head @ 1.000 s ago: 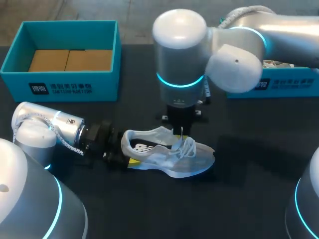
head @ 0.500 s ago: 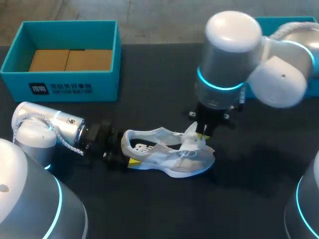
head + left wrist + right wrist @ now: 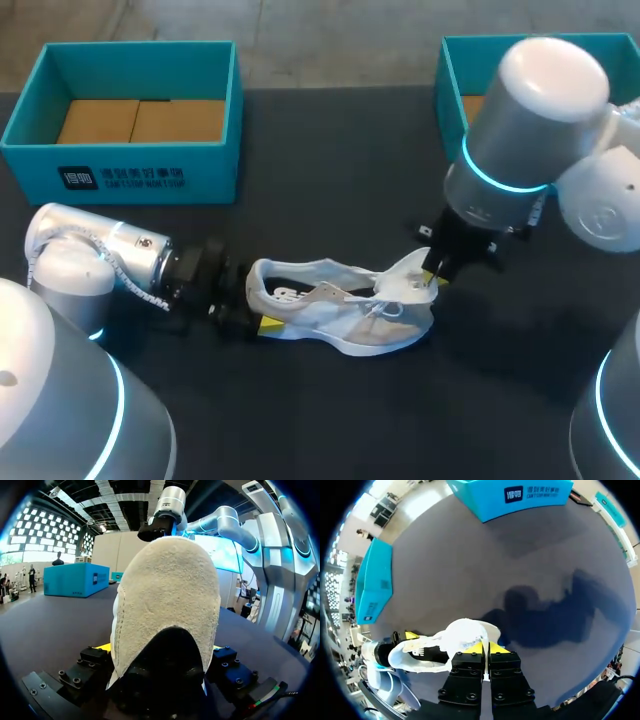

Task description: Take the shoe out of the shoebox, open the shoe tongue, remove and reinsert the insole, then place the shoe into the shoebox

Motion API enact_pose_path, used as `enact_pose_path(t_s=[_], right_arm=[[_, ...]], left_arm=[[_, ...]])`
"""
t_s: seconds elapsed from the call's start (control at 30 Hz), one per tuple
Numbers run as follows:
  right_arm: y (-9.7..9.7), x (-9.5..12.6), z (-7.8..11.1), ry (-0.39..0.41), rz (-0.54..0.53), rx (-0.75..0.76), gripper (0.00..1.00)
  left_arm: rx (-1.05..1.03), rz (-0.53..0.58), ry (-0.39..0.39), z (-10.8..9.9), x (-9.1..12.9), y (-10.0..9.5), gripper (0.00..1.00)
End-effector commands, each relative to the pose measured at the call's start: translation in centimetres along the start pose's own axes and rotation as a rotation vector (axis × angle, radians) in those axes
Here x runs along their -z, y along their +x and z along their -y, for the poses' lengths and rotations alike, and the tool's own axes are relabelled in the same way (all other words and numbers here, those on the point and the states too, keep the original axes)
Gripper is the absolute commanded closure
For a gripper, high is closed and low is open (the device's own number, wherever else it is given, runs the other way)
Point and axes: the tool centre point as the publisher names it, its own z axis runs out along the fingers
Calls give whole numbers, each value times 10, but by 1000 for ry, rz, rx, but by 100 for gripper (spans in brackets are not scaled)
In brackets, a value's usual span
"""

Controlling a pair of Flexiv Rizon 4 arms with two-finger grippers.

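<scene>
Rightward swings the right arm (image 3: 530,130), off from above the middle of the shoe (image 3: 340,310) and out past its toe, and the tongue (image 3: 408,280) has come along with it, peeled forward over the laces. The right jaws are pinched together on that white flap, with only fabric between the yellow tips. The left jaws clamp the heel from both sides, low by the sole, and the left arm (image 3: 100,255) lies flat along the tabletop (image 3: 330,150).

So the shoe sits on its sole, stretched between the two. Its long axis runs across the tabletop, heel toward the left jaws, toe toward the right. The mouth gapes open right next to the left jaws, at the heel end. That looks like the way in for the insole, and the right arm is the free candidate once it lets the tongue go.

Farther out, one teal shoebox (image 3: 140,170) stands at the far left and another (image 3: 455,70) behind the right arm, both well apart from the shoe.
</scene>
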Motion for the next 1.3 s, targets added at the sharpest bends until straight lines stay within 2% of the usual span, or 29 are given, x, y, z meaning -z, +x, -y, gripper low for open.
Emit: enact_pose_path(t_s=[0.03, 0.2, 0.23, 0.3, 0.4, 0.43, 0.87, 1.1, 1.3], right_arm=[[-19, -2, -7, 7, -176, -5, 100], [-19, -4, -7, 20, -189, 0, 100], [-17, -4, -6, 22, -186, 7, 95], [-13, -2, -4, 22, -182, 18, 64], [-7, 4, -2, 15, -168, 30, 5], [-5, 8, -1, 10, -163, 36, 0], [42, 64, 12, -64, -54, 153, 0], [67, 86, 17, -61, 42, 232, 0], [82, 96, 19, -45, 91, 309, 0]], left_arm=[[0, -1, 0, -6, 4, -1, 100], [0, -1, 0, -6, 4, -1, 100], [0, -1, 0, -6, 4, -1, 100], [0, -1, 0, -6, 4, -1, 100], [0, -1, 0, -6, 4, -1, 100], [0, -1, 0, -6, 4, -1, 100], [0, -1, 0, -6, 4, -1, 100], [0, -1, 0, -6, 4, -1, 100], [0, -1, 0, -6, 4, -1, 100]])
